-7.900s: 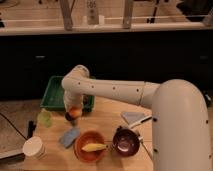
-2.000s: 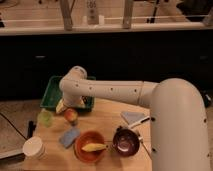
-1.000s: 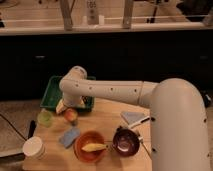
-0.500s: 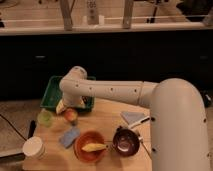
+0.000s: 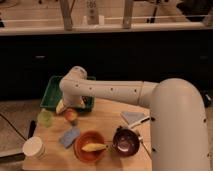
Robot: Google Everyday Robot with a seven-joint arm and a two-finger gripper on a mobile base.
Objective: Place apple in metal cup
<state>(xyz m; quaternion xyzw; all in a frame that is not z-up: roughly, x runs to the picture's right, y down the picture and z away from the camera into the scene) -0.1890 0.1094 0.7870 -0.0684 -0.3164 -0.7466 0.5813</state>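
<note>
The apple (image 5: 70, 116), small and red-orange with a yellowish patch, lies on the wooden table (image 5: 107, 112) just in front of the green tray (image 5: 53, 93). My gripper (image 5: 62, 107) hangs from the white arm (image 5: 110, 92) at the tray's front edge. It is right next to the apple, on its upper left. I see no metal cup in this view.
A light green cup (image 5: 45, 118) stands left of the apple and a white cup (image 5: 34, 148) at the front left corner. A blue sponge (image 5: 68, 136), an orange bowl (image 5: 83, 140) holding a yellow oblong fruit (image 5: 93, 147), a dark bowl (image 5: 125, 142) and a grey cloth (image 5: 133, 118) lie on the table.
Since the earliest frame my gripper has opened, staying in about the same place at the tray's edge. Over the last second nothing has visibly moved.
</note>
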